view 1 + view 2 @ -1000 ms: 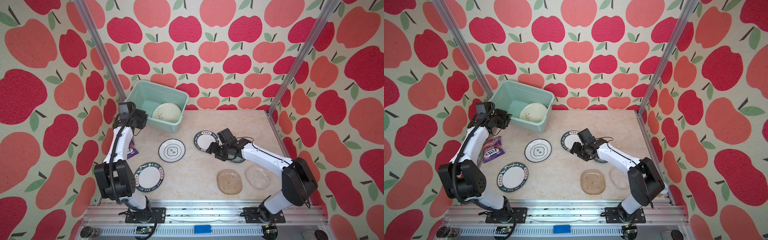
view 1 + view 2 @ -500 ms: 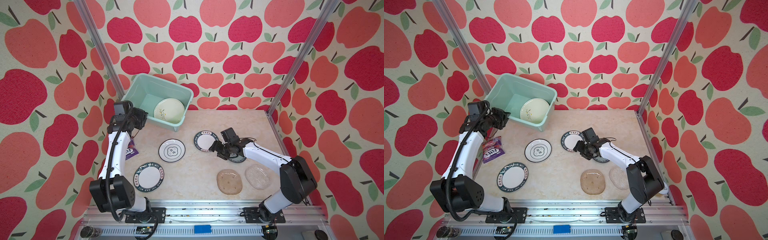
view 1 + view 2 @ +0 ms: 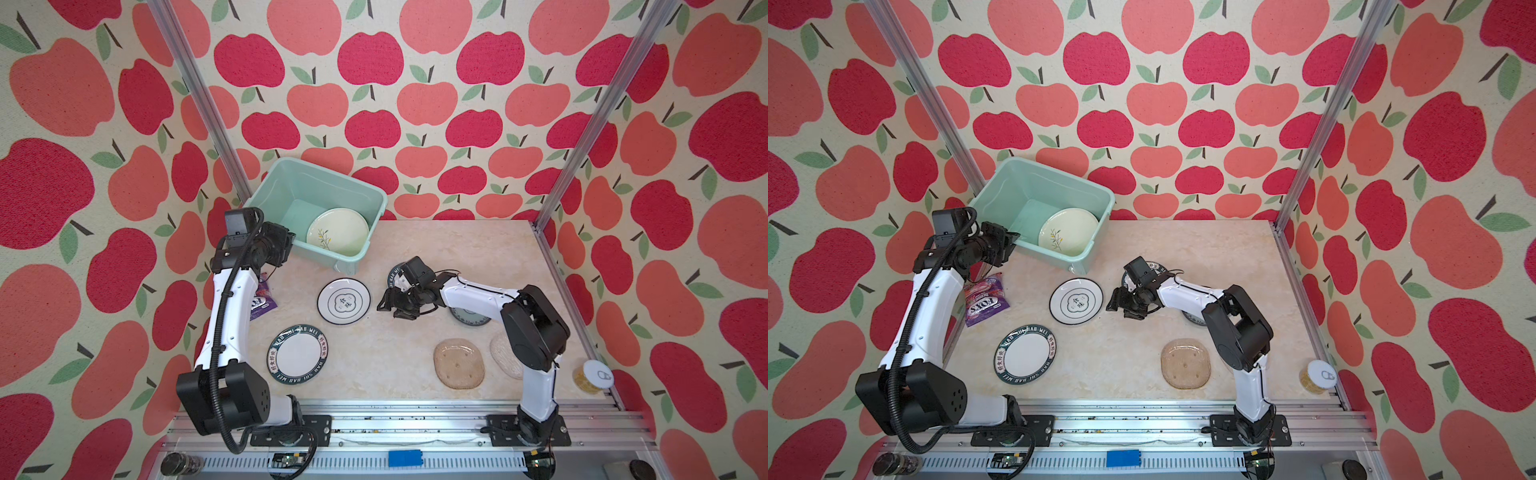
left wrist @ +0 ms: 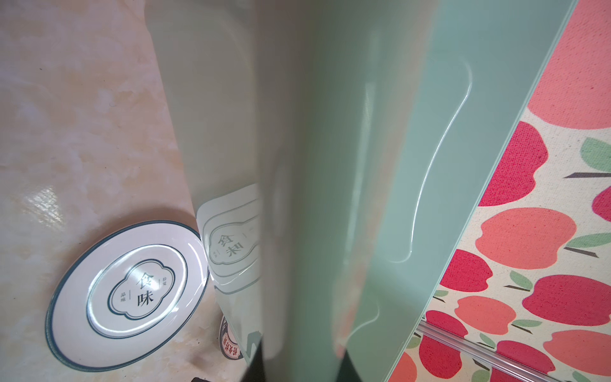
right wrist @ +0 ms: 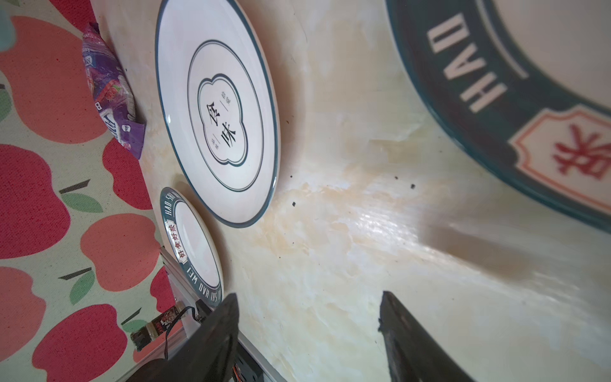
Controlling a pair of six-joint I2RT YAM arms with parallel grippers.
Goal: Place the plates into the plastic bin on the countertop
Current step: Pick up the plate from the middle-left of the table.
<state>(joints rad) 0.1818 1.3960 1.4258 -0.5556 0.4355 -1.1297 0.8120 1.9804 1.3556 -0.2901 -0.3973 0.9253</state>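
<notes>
Only the leaf-sprig plate [image 3: 337, 232] lies in the plastic bin [image 3: 291, 183]; six others sit on the surface [image 3: 457, 249]. The left end effector [image 3: 290, 243] clenches the bin's rim; the right end effector [image 3: 390, 309] is released, empty.

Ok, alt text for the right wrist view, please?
The right gripper hangs open and empty above the beige marble-patterned countertop. Beyond it lie a round white plate with a black emblem, a near white plate with a dark lettered rim, a farther matching plate, and a purple candy bag.
</notes>
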